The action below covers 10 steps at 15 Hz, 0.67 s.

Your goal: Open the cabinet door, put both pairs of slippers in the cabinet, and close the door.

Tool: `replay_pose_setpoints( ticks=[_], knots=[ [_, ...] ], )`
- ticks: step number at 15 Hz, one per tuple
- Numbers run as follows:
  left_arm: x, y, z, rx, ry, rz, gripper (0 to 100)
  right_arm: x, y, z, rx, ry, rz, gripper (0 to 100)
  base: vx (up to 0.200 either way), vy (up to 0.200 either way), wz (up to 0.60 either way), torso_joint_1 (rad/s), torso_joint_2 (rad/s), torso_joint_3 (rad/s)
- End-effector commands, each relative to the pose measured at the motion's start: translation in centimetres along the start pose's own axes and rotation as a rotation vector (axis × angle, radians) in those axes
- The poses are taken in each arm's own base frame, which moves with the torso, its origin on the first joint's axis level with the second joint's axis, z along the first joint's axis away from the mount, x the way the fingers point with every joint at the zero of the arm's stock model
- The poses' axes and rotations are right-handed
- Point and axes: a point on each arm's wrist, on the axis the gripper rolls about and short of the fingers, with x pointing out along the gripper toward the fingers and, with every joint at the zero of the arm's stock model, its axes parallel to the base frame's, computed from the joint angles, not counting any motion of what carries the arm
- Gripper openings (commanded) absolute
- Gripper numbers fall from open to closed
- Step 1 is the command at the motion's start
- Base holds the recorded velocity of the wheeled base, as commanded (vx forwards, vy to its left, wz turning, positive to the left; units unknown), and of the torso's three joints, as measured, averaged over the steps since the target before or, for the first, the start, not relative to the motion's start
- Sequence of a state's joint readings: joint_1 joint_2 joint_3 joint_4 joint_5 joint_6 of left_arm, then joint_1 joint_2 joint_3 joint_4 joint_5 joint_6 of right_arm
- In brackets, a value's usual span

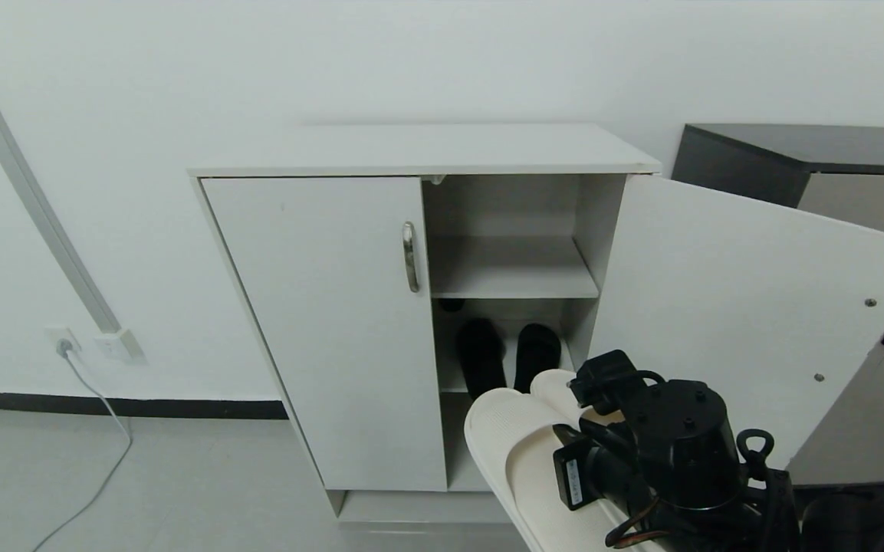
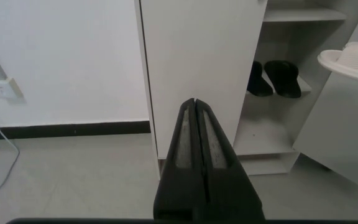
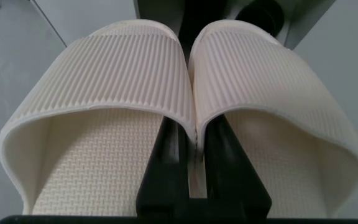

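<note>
Before the cabinet (image 1: 426,149), its right door (image 1: 733,307) swung open, right hand (image 3: 191,163) pinches white slippers (image 1: 514,441) together by their inner edges. Inside, black slippers (image 1: 504,354) sit on a shelf. Fully closed and empty, left hand (image 2: 194,127) is near the closed door.

I see my left gripper (image 2: 194,107) with its jaws pressed flat together, well short of the cabinet (image 2: 278,14). Straight ahead of the tips stands its closed door (image 2: 194,56). To one side of the jaws the cabinet is open: a pair of black slippers (image 2: 273,78) sits side by side on a shelf, with a bare lower shelf (image 2: 260,134) under it. Nearer me on that side is the open door (image 2: 347,130), the toes of the cream slippers (image 2: 356,56) showing above it. On the other side of the jaws, a wall socket (image 2: 5,90) and a cable (image 2: 2,155) running down to the grey floor (image 2: 73,174).
</note>
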State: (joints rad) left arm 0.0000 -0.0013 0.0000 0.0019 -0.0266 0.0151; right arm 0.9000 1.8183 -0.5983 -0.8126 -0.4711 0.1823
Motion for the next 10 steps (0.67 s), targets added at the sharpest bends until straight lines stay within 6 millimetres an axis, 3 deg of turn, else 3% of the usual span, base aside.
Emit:
replay_pose_setpoints(
  ticks=[1,6,10],
  knots=[
    [0.01,0.0,0.01,0.0,0.001,0.001,0,0.06,0.02,-0.14,-0.002,0.005,0.0,0,0.0,0.0,0.0,-0.08,0.44,0.359],
    [0.01,0.0,0.01,0.0,0.001,0.001,0,0.1,0.12,-0.3,-0.006,0.01,0.002,0,0.0,0.0,0.0,-0.037,0.41,0.365],
    [0.01,0.0,0.01,-0.001,0.001,0.001,0,0.11,0.1,-0.42,-0.008,0.014,0.001,0,0.0,0.0,0.0,-0.001,0.08,0.07]
  ],
)
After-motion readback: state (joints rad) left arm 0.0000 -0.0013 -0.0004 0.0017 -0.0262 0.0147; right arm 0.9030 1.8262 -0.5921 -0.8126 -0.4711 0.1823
